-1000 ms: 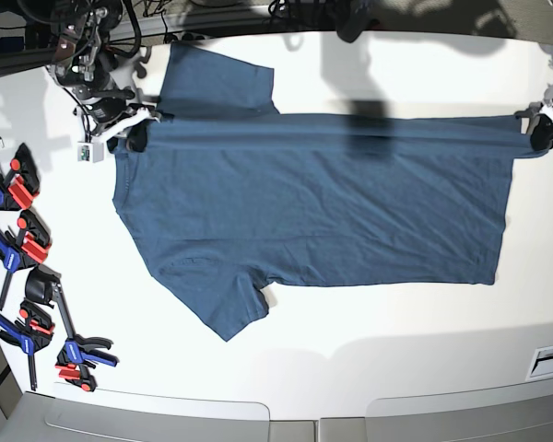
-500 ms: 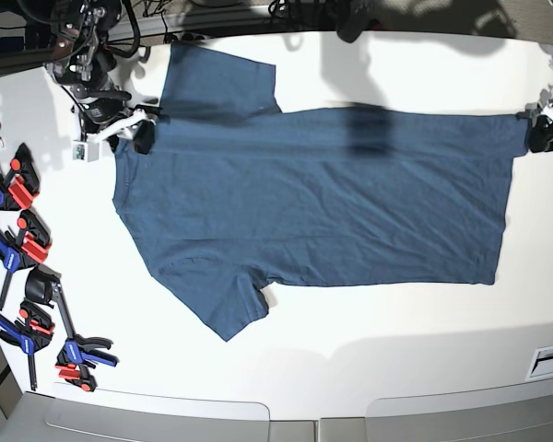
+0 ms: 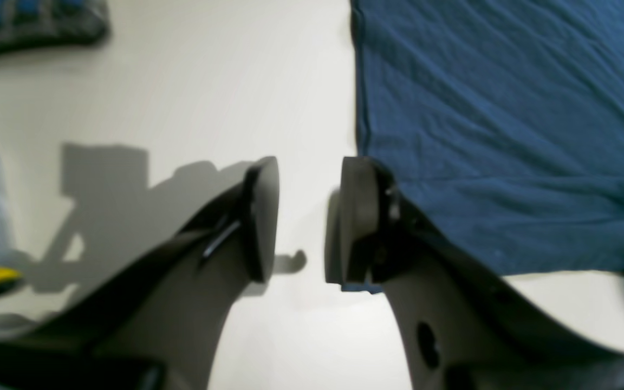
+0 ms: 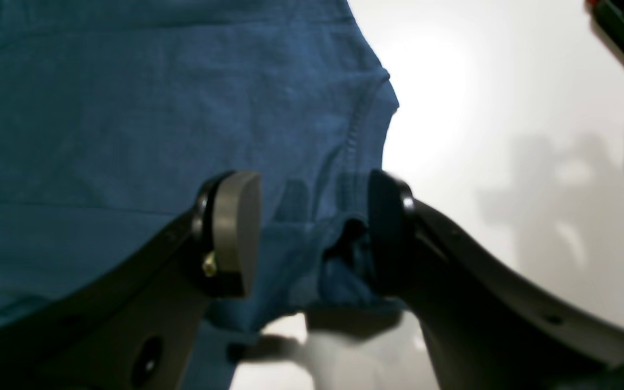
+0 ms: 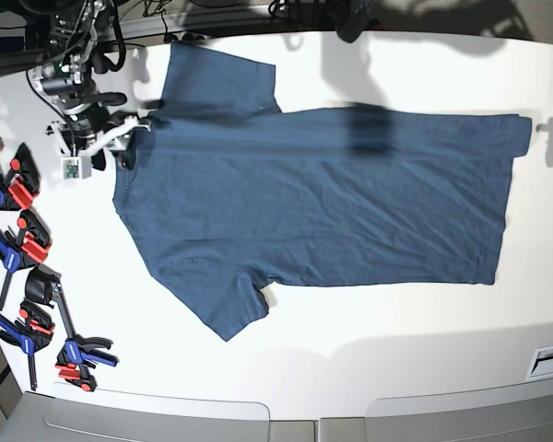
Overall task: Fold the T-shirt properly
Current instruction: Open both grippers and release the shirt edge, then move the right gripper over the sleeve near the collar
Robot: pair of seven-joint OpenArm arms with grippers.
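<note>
Both grippers have let go and backed off, fingers [image 3: 260,216] apart, the T-shirt [image 5: 323,193] flat beside them.

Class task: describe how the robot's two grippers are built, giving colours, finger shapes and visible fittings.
The left gripper has two dark curved fingers ending in flat oval pads. The right gripper matches it, with a brass-coloured screw beside one pad. From the base view, white parts and black cables show on the right arm.
</note>
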